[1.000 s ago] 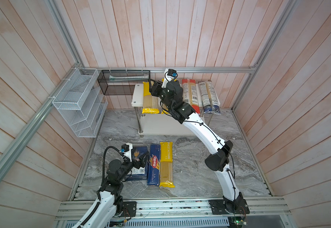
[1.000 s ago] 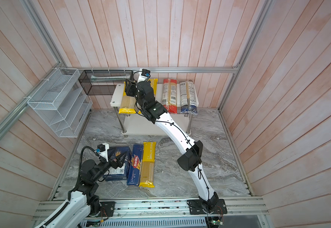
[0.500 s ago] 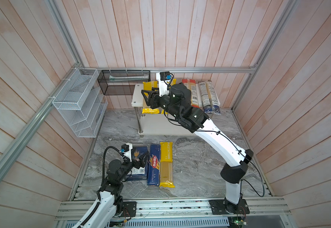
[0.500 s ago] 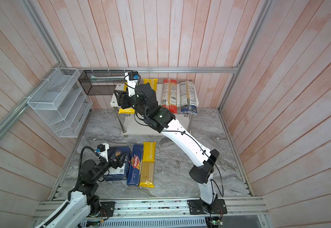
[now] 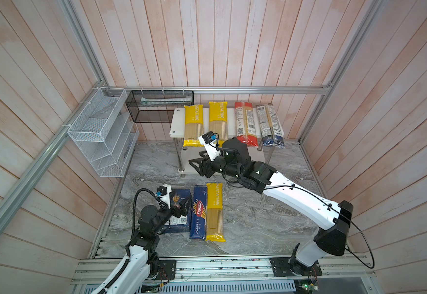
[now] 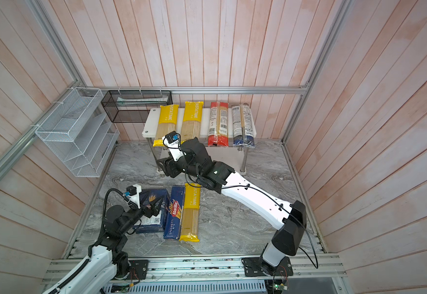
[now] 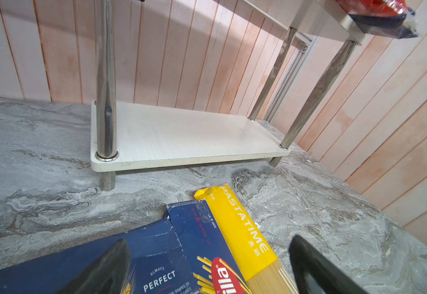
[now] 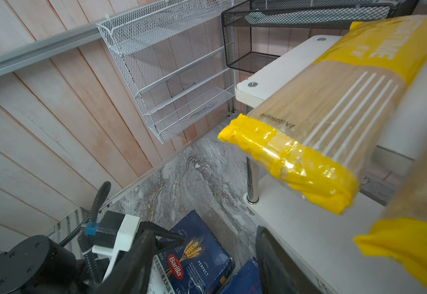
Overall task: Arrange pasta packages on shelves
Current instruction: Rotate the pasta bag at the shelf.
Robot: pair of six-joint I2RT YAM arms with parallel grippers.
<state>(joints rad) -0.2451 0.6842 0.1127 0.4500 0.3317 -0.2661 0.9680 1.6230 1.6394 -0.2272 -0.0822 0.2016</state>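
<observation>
Four pasta packages (image 5: 244, 122) are lying across the top shelf (image 5: 176, 124) just beyond your right pincer (image 5: 194, 160), which is gaping empty. Two Barilla boxes (image 5: 199, 216) and one yellow bag (image 5: 215, 213) are resting beneath and beside your left pincer (image 5: 185, 203), likewise standing open, gripping nothing.

Robot lab test cell, alu frame (image 5: 258, 89), plank walls (image 5: 207, 38), marble-look top (image 5: 258, 224)

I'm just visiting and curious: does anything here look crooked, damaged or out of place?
Every bag on the top shelf overhangs its front edge; the yellow bag beside the black basket shows it best. Below, the wide blue box has a creased, dented corner.
</observation>
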